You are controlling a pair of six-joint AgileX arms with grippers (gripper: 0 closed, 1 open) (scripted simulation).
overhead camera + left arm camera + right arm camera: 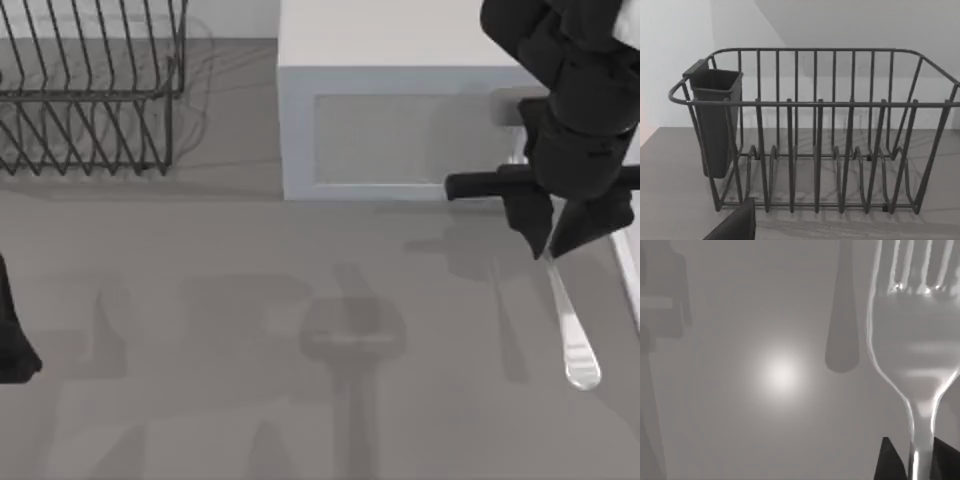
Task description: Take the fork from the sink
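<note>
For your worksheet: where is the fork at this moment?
In the top view, the fork hangs at the right side, pinched by the right claw, near the white block.

fork [572,330] tines hidden behind the right gripper [556,238], dish rack [90,85] cut off at the far left edge

Right arm colour: matt black, blocky segments.
Right gripper [555,240]: two black tapered fingers under a black crossbar.
Left arm: black angular piece only.

Soft shadows, glare on table [781,374]
</note>
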